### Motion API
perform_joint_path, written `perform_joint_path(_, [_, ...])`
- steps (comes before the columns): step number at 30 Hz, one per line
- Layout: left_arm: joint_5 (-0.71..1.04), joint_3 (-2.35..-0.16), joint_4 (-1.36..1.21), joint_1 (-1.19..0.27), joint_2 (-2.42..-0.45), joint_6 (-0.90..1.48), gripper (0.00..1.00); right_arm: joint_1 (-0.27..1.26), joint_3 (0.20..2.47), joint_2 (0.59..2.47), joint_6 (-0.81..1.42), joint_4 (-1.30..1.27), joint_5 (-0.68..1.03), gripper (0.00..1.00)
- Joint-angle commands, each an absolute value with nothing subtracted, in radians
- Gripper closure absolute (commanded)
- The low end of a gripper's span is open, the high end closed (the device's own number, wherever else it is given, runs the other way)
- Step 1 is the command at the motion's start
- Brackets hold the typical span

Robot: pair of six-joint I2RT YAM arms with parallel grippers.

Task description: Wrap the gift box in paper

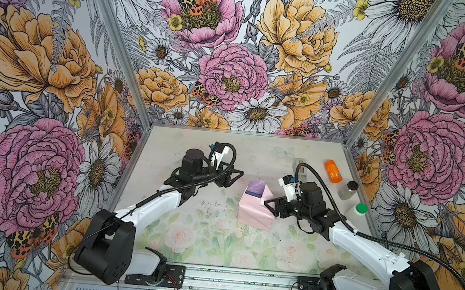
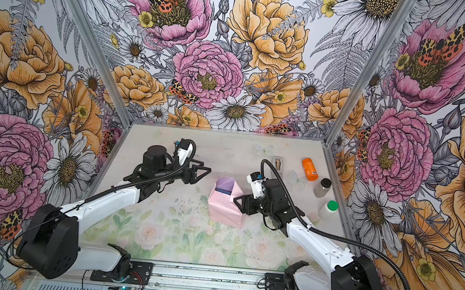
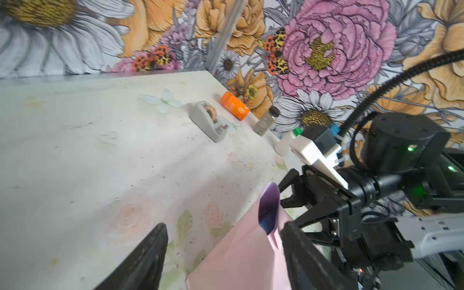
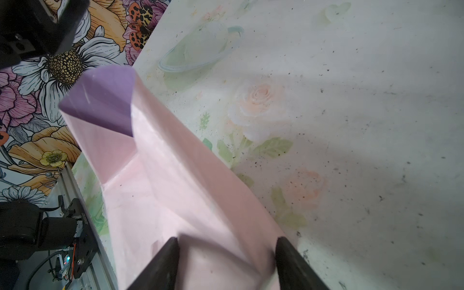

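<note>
Paper [image 1: 254,211], pale pink side out, covers most of the gift box [image 1: 252,193] near the middle of the table [image 1: 187,234] in both top views. You see only a navy strip of the box, under a raised lilac flap [image 1: 254,186] at the far end. Your left gripper [image 1: 237,178] hovers off the parcel's far-left corner, apart from it, jaws spread and empty. Your right gripper [image 1: 268,203] touches the parcel's right side.

In the left wrist view, the left gripper [image 3: 223,226] shows two fingers [image 3: 150,256] standing wide, gripping nothing. The paper [image 3: 238,251] lies beyond them, with navy showing in the flap's mouth. The right gripper [image 3: 286,200] sits at the paper's edge, jaws partly apart.

In the right wrist view, pink paper [image 4: 163,188] fills the gap between the right gripper [image 4: 227,239] fingers [image 4: 165,261], which stand partway open. You cannot tell whether they clamp it or only rest against it.
</note>
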State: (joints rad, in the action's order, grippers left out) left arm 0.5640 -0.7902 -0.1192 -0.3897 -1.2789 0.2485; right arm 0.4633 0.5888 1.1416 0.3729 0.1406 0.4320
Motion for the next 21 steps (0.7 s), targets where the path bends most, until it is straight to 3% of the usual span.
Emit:
perform_joint_path(1, [0.379,-0.741,0.053,-0.361,-1.238,0.270,0.27,0.463,0.587,1.165,0.342,0.219,0.413,0.38])
perform_joint_path(21, [0.555,-0.903,-0.024,-0.540,-1.559,0.223,0.33,0.464,0.594,1.184,0.334,0.217,0.423,0.38])
